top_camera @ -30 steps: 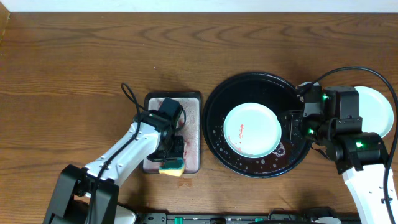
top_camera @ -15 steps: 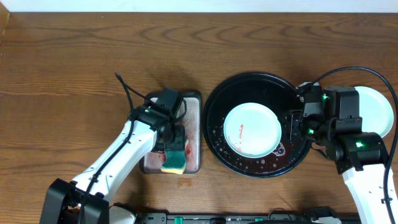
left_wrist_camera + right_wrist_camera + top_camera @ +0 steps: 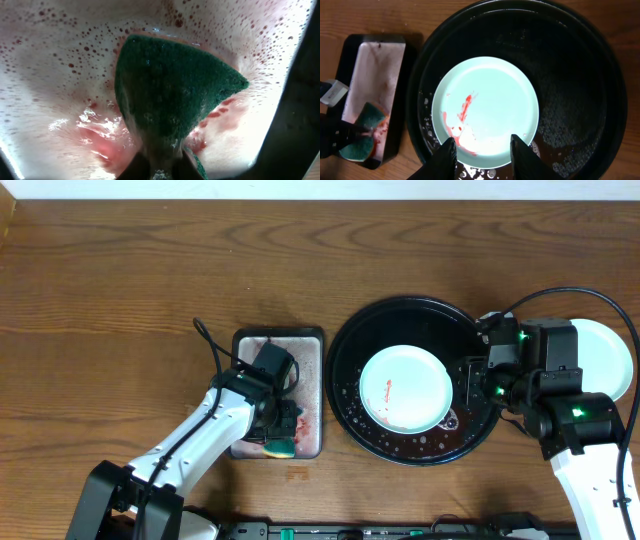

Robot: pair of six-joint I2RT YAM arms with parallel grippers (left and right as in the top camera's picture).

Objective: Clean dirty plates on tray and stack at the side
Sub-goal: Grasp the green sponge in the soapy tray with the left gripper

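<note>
Counter [image 3: 120,280]: brown wood-grain, smooth, low sheen.
Tray [image 3: 420,320]: blk, glossy, wet w/ droplets.
Plate [image 3: 405,388]: pale mint, smooth, glossy; red smear.
Pan [image 3: 305,350]: silver metal, coated w/ pinkish foam film.
Sponge [image 3: 170,95]: green scouring face, rough, fibrous, soaked.
Right end effector [image 3: 482,142]: matt blk plastic.
Left arm shell [image 3: 200,435]: white, smooth plastic.

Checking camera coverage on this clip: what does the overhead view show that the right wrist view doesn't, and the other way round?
Overhead only: a pale side plate on the tabletop at far right, partly hidden by the right arm. Right wrist only: the right gripper clearly seen with its fingers apart over the near rim of the smeared plate. Shared: the black tray, that smeared plate, the silver pan and the green sponge in it.
</note>
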